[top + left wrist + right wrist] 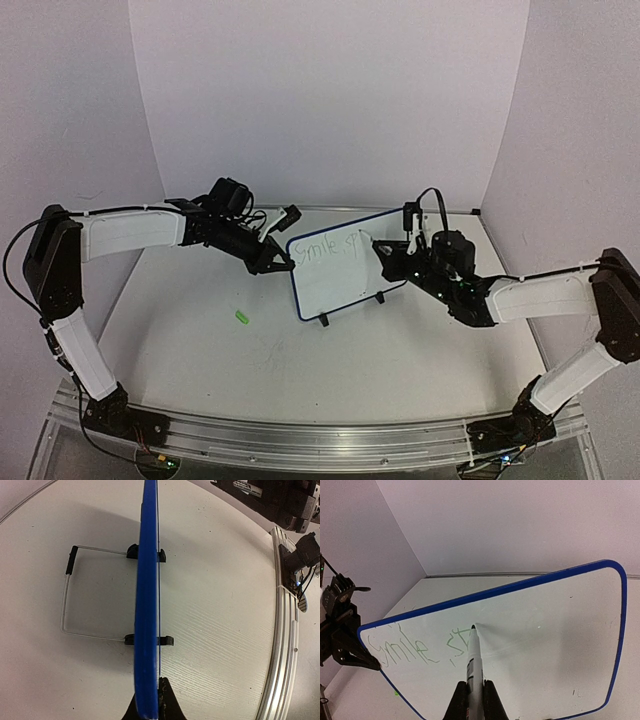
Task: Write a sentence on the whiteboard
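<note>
The whiteboard (pixel 340 268), white with a blue frame, stands upright on two black feet at the table's middle. My left gripper (pixel 277 262) is shut on its left edge; in the left wrist view the blue frame (pixel 147 605) runs edge-on between the fingertips (pixel 167 705). The sentence (pixel 330 242) reads "Smile" and the start of a second word in green, also in the right wrist view (pixel 415 647). My right gripper (pixel 475 695) is shut on a white marker pen (pixel 474 655) whose tip touches the board. In the top view the right gripper (pixel 392 258) is at the board's right part.
A small green cap-like piece (pixel 241 317) lies on the table left of the board. A wire stand (pixel 67 595) juts behind the board. The metal rail (pixel 320 440) runs along the near edge. White walls enclose the table on three sides.
</note>
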Tool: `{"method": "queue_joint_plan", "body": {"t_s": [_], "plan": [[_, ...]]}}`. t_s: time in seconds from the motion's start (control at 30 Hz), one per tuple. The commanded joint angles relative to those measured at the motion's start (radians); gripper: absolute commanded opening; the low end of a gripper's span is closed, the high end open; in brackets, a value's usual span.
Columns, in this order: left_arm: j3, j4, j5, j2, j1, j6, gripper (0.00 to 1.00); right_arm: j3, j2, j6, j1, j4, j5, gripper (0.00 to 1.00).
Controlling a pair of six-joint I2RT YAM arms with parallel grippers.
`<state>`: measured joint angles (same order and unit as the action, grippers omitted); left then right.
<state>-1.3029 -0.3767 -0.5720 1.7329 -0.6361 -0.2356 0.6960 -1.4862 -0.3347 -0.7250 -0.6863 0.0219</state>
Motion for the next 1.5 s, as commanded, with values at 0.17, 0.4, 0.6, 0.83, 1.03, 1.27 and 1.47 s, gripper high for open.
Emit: {"method": "queue_joint_plan", "body": {"t_s": [0.17,0.4,0.6,0.83,1.03,1.27,1.47], "plan": [[-0.015,-0.073,0.059,0.02,-0.008,-0.034,0.0,0.063,-0.047,0.025,-0.001,-0.015,0.023,0.0],[-0.016,-0.073,0.06,0.019,-0.008,-0.036,0.0,0.034,-0.027,0.013,-0.001,-0.012,0.082,0.0],[-0.015,-0.073,0.059,0.019,-0.008,-0.035,0.0,0.027,-0.026,0.011,-0.001,0.007,0.069,0.0],[-0.016,-0.073,0.059,0.019,-0.008,-0.035,0.0,0.003,-0.039,-0.007,-0.001,0.014,0.038,0.0],[-0.016,-0.073,0.057,0.02,-0.008,-0.034,0.0,-0.022,-0.033,-0.023,-0.001,0.016,0.041,0.0],[-0.016,-0.073,0.057,0.021,-0.008,-0.034,0.0,-0.01,-0.029,-0.019,-0.001,0.015,0.041,0.0],[-0.016,-0.071,0.056,0.024,-0.009,-0.034,0.0,0.002,-0.021,-0.008,-0.001,-0.014,0.042,0.0]]}}
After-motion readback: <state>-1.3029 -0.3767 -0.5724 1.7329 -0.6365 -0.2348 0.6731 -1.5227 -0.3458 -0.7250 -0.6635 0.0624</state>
